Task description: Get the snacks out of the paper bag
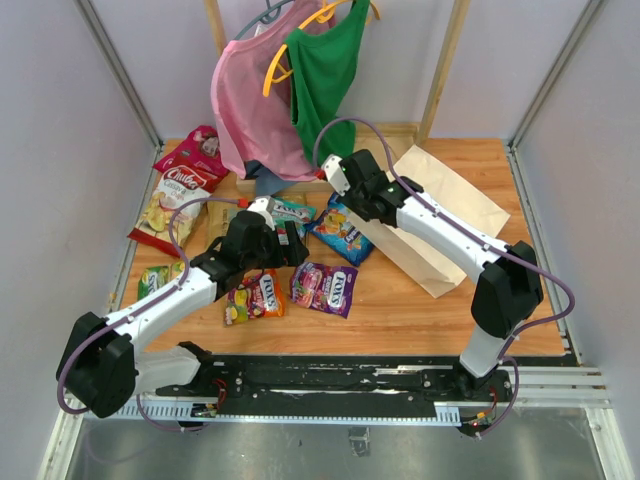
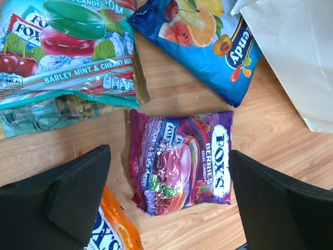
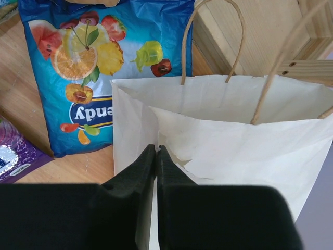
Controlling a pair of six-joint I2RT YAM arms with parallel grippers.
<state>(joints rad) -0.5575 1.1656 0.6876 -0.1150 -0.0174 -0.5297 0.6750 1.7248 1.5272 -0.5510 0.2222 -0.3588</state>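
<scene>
The cream paper bag lies flat at the right, mouth toward the middle. My right gripper is shut on the bag's upper wall at the mouth. The bag's inside looks empty and its loop handles lie beyond. My left gripper is open and empty, hovering over the purple packet. The teal, blue and orange packets lie around it. The red, yellow-green and green packets lie at the far left.
A pink garment and a green garment hang on hangers at the back, low over the table. Wooden posts stand behind. Grey walls close the sides. A black rail runs along the near edge.
</scene>
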